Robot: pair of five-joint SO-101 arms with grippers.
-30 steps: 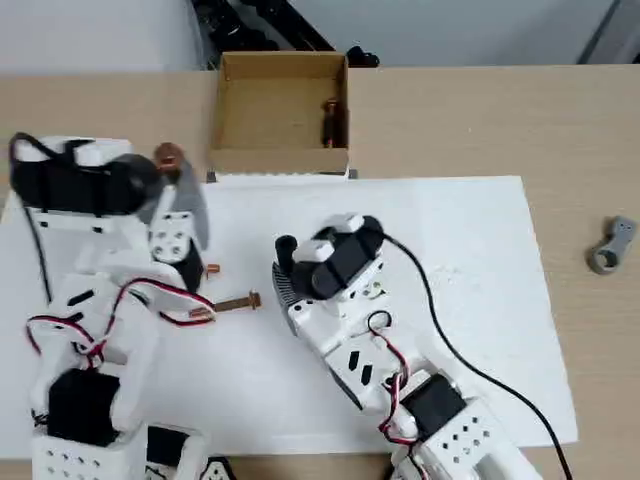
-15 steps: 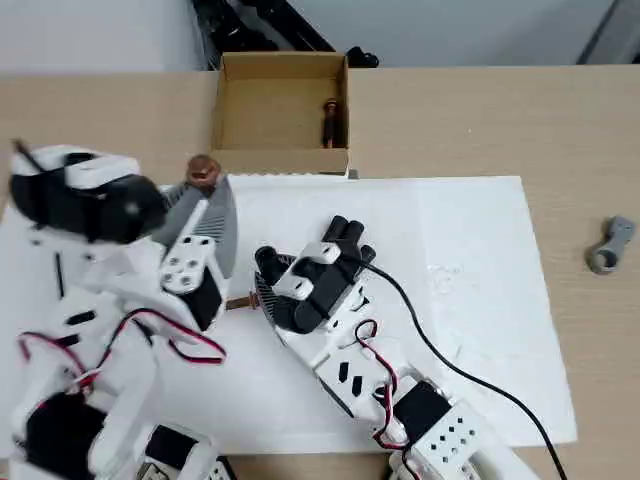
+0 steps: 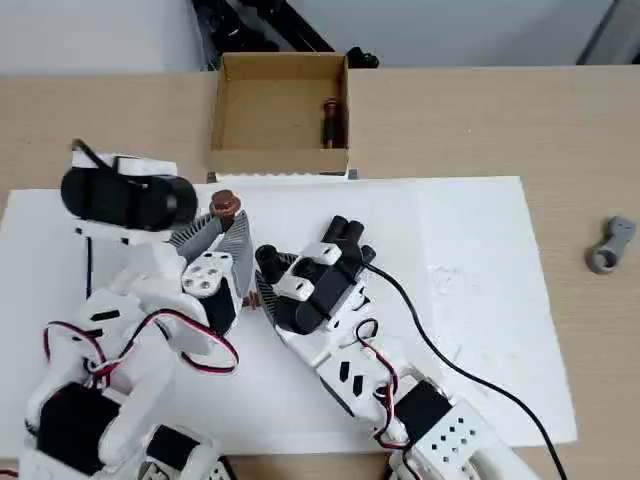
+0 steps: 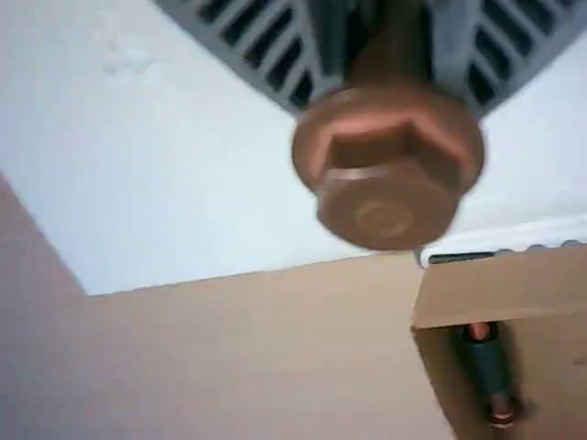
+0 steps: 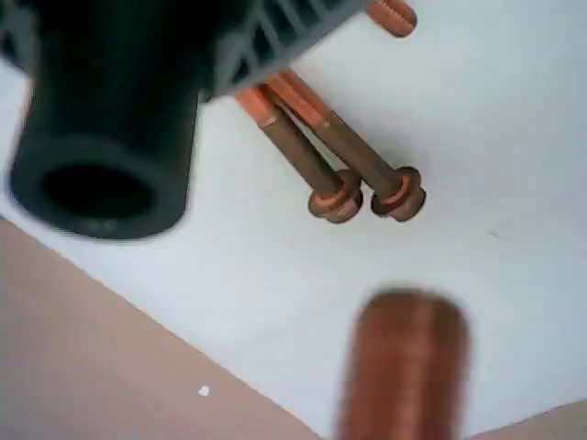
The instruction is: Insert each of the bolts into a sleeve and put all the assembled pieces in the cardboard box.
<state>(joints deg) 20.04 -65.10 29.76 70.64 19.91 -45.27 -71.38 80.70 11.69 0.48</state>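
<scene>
My left gripper [image 3: 226, 228] is shut on a copper bolt [image 3: 225, 204], whose hex head [image 4: 386, 170] points up. My right gripper [image 3: 274, 272] is shut on a black sleeve [image 5: 99, 139], just right of the left gripper, with the sleeve's open bore showing. The threaded end of the held bolt [image 5: 404, 365] hangs close to the sleeve, outside it. Two loose bolts [image 5: 341, 158] lie side by side on the white sheet [image 3: 460, 250], and the tip of a third [image 5: 393, 13] shows beyond them. One assembled piece [image 3: 329, 121] lies inside the box along its right wall.
A small grey part [image 3: 610, 245] lies on the wooden table at the far right, off the sheet. The right arm's black cable [image 3: 440, 330] crosses the sheet's middle. The box stands just behind the sheet's far edge.
The left arm has carried the bolt to the right, toward the sheet's middle. The right gripper has moved slightly left with the sleeve, and the two now sit close together.
</scene>
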